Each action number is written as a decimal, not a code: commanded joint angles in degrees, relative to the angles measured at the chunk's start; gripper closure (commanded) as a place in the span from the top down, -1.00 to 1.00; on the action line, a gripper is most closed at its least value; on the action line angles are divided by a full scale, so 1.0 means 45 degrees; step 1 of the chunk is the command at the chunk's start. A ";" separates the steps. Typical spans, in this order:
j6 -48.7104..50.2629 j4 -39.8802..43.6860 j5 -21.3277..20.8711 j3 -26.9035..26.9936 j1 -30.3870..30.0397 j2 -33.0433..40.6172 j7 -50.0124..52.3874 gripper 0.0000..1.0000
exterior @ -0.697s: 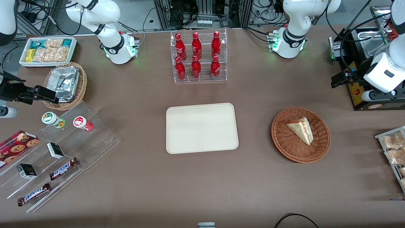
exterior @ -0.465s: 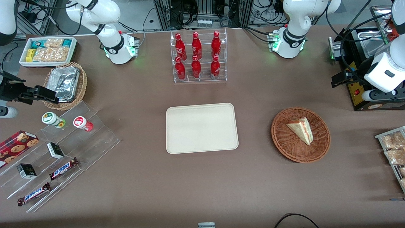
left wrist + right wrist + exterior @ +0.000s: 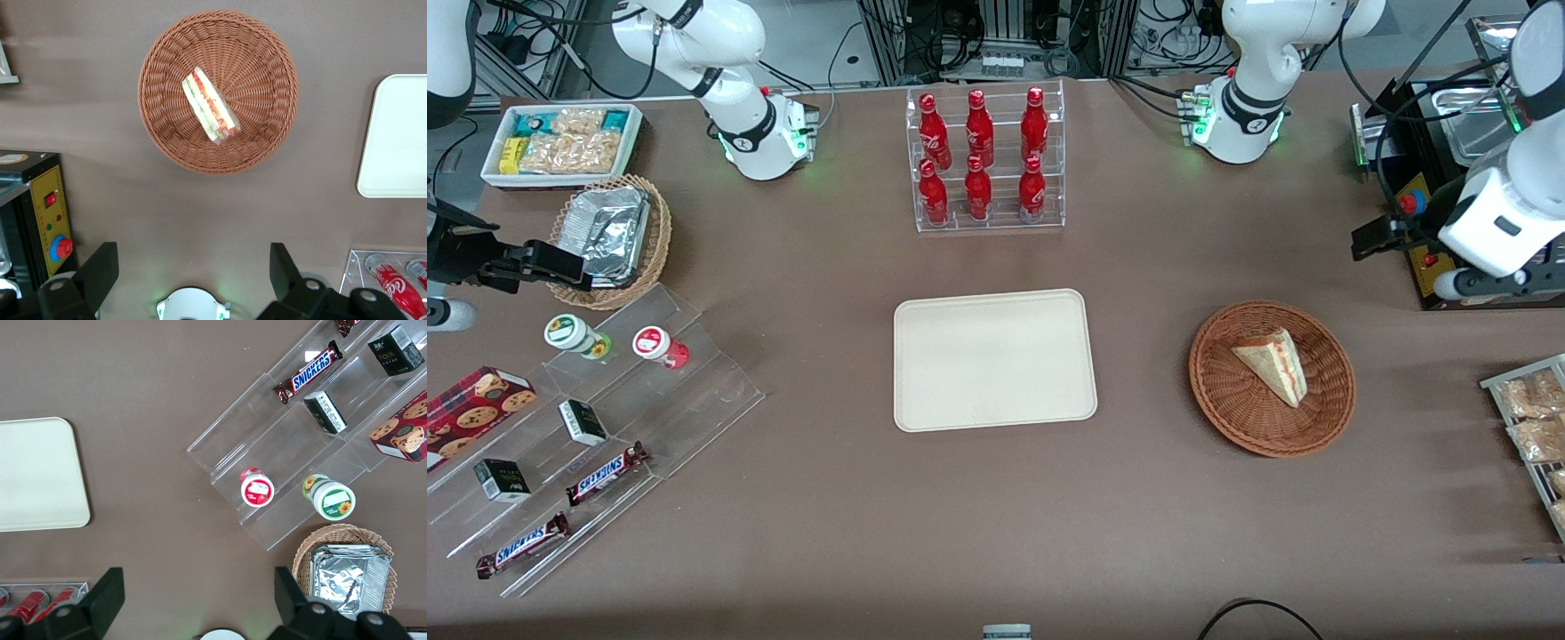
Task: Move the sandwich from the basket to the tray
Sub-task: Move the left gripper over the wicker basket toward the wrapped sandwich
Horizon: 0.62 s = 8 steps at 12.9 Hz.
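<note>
Your sandwich (image 3: pixel 1272 363) lies in the reddish-brown wicker basket (image 3: pixel 1272 378), a little off its centre, and the cream tray (image 3: pixel 994 359) waits empty toward the parked arm's end of the tabletop (image 3: pixel 1138 498), well apart from the basket. The gripper (image 3: pixel 193 277) hangs high, with its fingers wide apart and nothing between them. It is farther from the front camera than the basket, so you must come toward that camera and go down. In the left wrist view the sandwich's long axis runs diagonally to the line between the fingers, so I think you need some wrist turn. That view also shows the red and green filling clearly; the front view shows mostly pale bread.
</note>
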<state>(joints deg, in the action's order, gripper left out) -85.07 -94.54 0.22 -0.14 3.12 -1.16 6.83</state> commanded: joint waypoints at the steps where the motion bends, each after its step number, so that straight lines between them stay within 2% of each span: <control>1: -0.1209 -0.1233 -0.0010 0.0130 0.0148 0.0120 0.0063 1.00; 8: -0.4333 -0.3615 -0.0029 0.0130 0.0187 -0.0055 0.1625 1.00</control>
<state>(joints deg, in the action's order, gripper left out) -100.32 -106.92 0.21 -0.06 3.13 -1.99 11.92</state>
